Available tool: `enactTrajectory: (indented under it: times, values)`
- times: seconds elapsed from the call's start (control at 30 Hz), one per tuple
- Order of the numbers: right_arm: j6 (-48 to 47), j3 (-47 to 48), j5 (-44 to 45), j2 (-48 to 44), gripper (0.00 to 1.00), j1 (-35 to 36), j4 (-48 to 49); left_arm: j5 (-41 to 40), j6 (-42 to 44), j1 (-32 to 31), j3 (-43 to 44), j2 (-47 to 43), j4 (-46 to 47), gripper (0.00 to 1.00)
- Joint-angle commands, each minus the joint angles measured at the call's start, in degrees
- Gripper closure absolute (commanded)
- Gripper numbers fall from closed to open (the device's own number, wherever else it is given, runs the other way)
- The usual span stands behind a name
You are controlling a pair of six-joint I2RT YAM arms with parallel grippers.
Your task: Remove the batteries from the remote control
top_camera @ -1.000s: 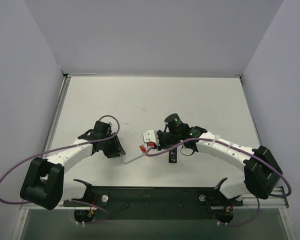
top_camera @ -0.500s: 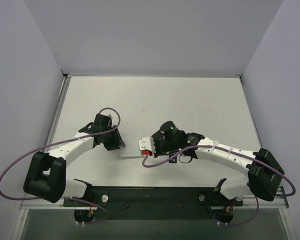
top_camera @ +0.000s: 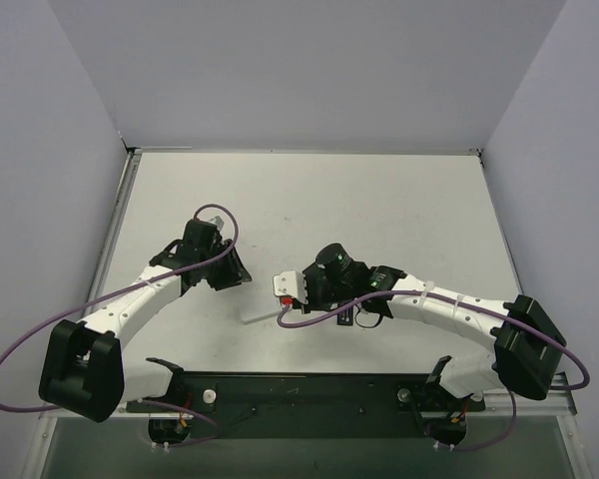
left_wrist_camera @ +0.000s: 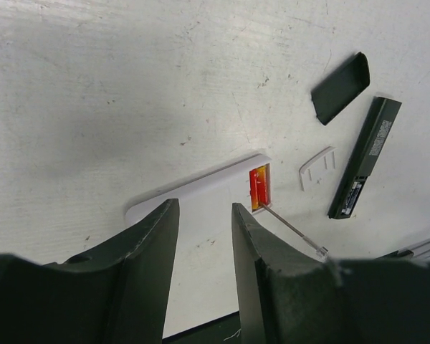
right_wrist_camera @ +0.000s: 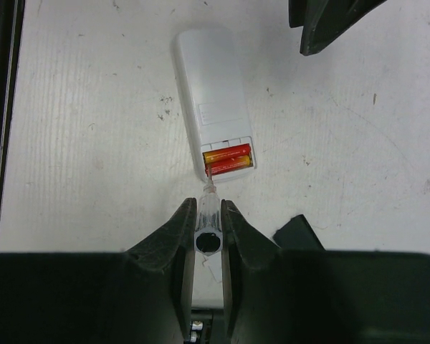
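The right arm's [top_camera: 449, 304] jaws clamp a thin clear stick [right_wrist_camera: 208, 201] whose tip meets the two red batteries [right_wrist_camera: 228, 159] in the white remote control's [right_wrist_camera: 215, 107] open bay, center frame on the counter [right_wrist_camera: 93, 143], likely to pry them out, while the left arm's [top_camera: 140, 294] jaws hover half open and empty nearby.

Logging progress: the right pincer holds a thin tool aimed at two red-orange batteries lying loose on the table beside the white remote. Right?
No. The right wrist view shows the batteries seated in the white remote's open compartment, not loose on the table. The right pincer does hold the thin tool aimed at them.
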Motion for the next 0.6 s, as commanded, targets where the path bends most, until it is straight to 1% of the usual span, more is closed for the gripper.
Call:
enactTrajectory:
  times: [0.0,0.13,0.23,0.37,0.47,0.57]
  values:
    - [0.92,3.31,0.96,1.01,1.00,0.49,-1.65,3.16,-1.27,-0.36,-0.79,1.95,3.37,0.57]
    - [0.57,5.07,0.26,1.80,1.00,0.41,-3.40,5.10,-2.33,-0.45,-3.07,2.22,5.74,0.60]
    - [0.39,5.16,0.61,2.42,1.00,0.49,-4.37,2.38,-1.54,-0.80,-2.90,1.34,3.39,0.60]
    - [2.23,3.50,0.44,2.16,1.00,1.19,-4.20,-0.35,0.39,-0.19,-0.28,0.99,-0.75,0.50]
    - [2.67,1.92,2.36,1.72,1.00,3.30,-3.76,-1.23,1.01,0.43,0.96,0.90,-2.78,0.47]
    - [4.60,1.56,3.34,1.19,1.00,4.36,-3.76,-1.41,1.10,0.61,1.76,0.46,-3.31,0.47]
